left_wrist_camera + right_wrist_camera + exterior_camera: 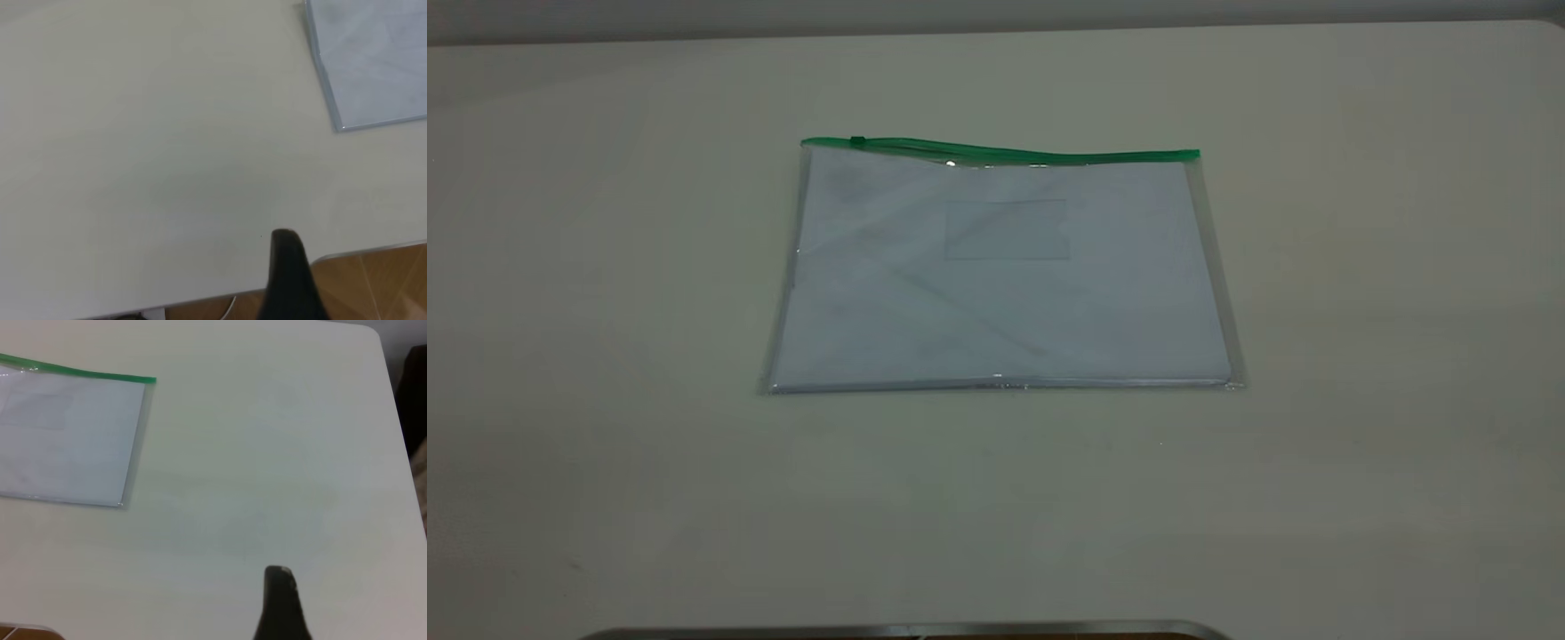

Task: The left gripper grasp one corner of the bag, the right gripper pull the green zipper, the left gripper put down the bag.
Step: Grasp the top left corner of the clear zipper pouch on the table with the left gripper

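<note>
Bag (pixel 1000 284) lies flat, untouched; bring your left gripper (pixel 288 280), whose opening I cannot tell, to the corner nearest the slider, probably.

Glossy clear plastic bag (pixel 996 293), matt table (pixel 1360 356)

The pale table (pixel 1360 356) carries only the bag (pixel 996 302), lying flat near its middle.
</note>
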